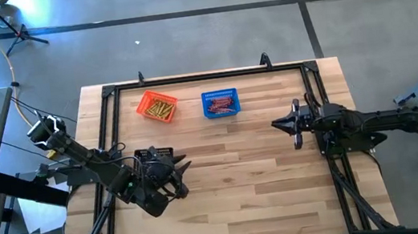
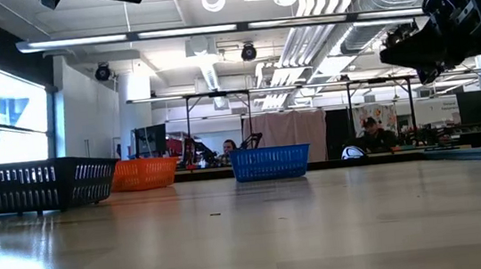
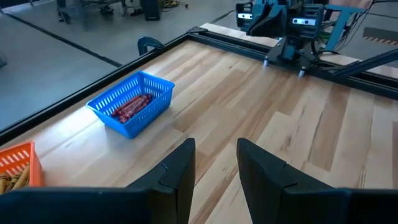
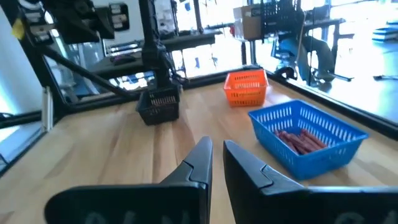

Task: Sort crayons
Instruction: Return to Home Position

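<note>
Where high view looks down, yellow crayons (image 1: 161,109) lie in orange basket (image 1: 142,104), red crayons (image 1: 224,106) in blue basket (image 1: 208,98); left wrist view: left gripper (image 3: 216,163) slightly parted, empty; right wrist view: right gripper (image 4: 216,155) nearly closed, empty; black basket (image 4: 158,107) beyond.
</note>
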You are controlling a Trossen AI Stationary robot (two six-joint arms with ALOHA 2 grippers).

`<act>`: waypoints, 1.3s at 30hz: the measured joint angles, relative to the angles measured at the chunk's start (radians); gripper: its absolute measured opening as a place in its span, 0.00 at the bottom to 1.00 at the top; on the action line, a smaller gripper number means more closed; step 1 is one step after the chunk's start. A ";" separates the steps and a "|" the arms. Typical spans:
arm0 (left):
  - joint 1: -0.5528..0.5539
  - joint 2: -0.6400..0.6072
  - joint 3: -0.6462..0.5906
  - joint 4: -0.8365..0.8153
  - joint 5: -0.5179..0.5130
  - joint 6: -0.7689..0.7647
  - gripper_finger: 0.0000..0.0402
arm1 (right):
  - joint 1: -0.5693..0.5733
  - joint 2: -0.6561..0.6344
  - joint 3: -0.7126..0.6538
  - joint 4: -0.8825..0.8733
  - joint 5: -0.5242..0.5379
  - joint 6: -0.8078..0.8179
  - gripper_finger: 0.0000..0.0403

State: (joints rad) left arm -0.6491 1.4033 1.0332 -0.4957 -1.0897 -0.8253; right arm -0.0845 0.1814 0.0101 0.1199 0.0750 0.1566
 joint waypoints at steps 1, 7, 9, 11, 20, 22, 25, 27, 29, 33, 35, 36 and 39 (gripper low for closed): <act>0.000 0.000 0.000 -0.001 0.000 0.001 0.26 | 0.000 0.000 0.000 -0.011 0.000 0.000 0.06; 0.000 0.000 0.000 0.000 0.002 0.018 0.26 | 0.000 0.000 0.000 -0.018 -0.002 0.141 0.06; 0.000 0.000 0.000 0.000 0.001 0.018 0.26 | 0.000 0.000 0.000 -0.024 -0.002 0.154 0.06; 0.000 0.000 0.000 0.000 -0.001 0.011 0.26 | 0.000 0.000 0.000 -0.038 -0.003 0.128 0.06; 0.001 0.000 0.000 0.024 0.104 0.105 0.26 | -0.001 0.002 0.000 -0.049 0.126 0.249 0.06; 0.000 0.000 -0.008 0.032 0.145 0.162 0.26 | -0.001 0.002 0.000 -0.054 0.173 0.330 0.06; 0.001 0.001 -0.043 0.059 0.168 0.181 0.26 | -0.001 0.002 0.000 -0.064 0.179 0.377 0.06; 0.005 0.002 -0.075 0.099 0.186 0.184 0.26 | -0.001 0.002 0.000 -0.064 0.178 0.385 0.06; 0.023 0.002 -0.118 0.162 0.209 0.208 0.26 | -0.001 0.002 0.000 -0.064 0.178 0.385 0.06; 0.087 0.008 -0.201 0.331 0.221 0.297 0.26 | -0.001 0.002 0.000 -0.064 0.177 0.377 0.06; 0.130 0.008 -0.232 0.400 0.247 0.328 0.26 | -0.001 0.002 0.000 -0.064 0.177 0.384 0.06; 0.153 0.008 -0.250 0.434 0.264 0.341 0.26 | -0.001 0.002 0.000 -0.064 0.177 0.385 0.06; 0.199 -0.029 -0.314 0.501 0.294 0.370 0.26 | -0.001 0.002 -0.001 -0.065 0.176 0.381 0.06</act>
State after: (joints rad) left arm -0.4504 1.3748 0.7193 0.0050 -0.7955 -0.4554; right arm -0.0853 0.1837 0.0093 0.0551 0.2512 0.5381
